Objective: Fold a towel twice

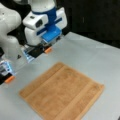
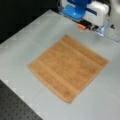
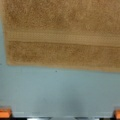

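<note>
The arm's upper links run off the frame at the 11 o'clock corner, and the pincer [image 1: 28, 65] hangs there above the grey bench [image 1: 82, 50], its orange fingertips [image 1: 48, 50] set wide apart, spread and gripping nothing. In a front view only one orange tip of the pincer [image 2: 86, 27] peeks out under the blue-and-white wrist housing at 1 o'clock; the rest of it is cut off by the top edge. From the wrist view the two orange pads [image 3: 5, 112] sit in the bottom corners at 7 and 5 o'clock, mostly cropped, with bare bench [image 3: 60, 92] between them. The towel [image 1: 62, 92] lies flat and unfolded, a single layer, toward 6 o'clock of the bench, its lower corner clipped by the frame. In a front view the towel [image 2: 68, 67] shows whole, turned like a diamond, woven bands running near two opposite edges. In the wrist view the towel [image 3: 60, 32] fills the top half, running off at 12 and 3 o'clock; its near edge is straight, one band just inside it. Open grey surface rings the cloth, and the pincer is clear of its edge.
</note>
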Controlling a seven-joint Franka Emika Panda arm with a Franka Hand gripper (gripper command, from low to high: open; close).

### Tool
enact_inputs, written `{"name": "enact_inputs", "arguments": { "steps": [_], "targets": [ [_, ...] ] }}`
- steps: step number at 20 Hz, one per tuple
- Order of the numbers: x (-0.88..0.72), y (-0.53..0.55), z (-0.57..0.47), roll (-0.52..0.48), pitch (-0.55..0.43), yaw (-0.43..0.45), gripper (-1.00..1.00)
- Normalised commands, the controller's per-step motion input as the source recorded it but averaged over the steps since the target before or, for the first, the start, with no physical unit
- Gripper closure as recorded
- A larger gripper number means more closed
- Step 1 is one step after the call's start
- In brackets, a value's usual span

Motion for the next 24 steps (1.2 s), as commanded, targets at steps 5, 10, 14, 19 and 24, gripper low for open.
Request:
{"name": "enact_inputs", "arguments": {
  "steps": [5,10,14,19,24],
  "targets": [
    [0.02,-0.01,0.00,0.054,0.140,0.179,-1.00],
    [0.08,0.02,0.02,0.045,0.138,0.075,-1.00],
    [0.18,0.11,0.00,0.009,0.112,-0.034,-1.00],
    [0.30,0.19,0.03,0.020,0.121,-0.130,-1.00],
    [0.44,0.29,0.09,-0.033,0.193,-0.242,-1.00]
  ]
}}
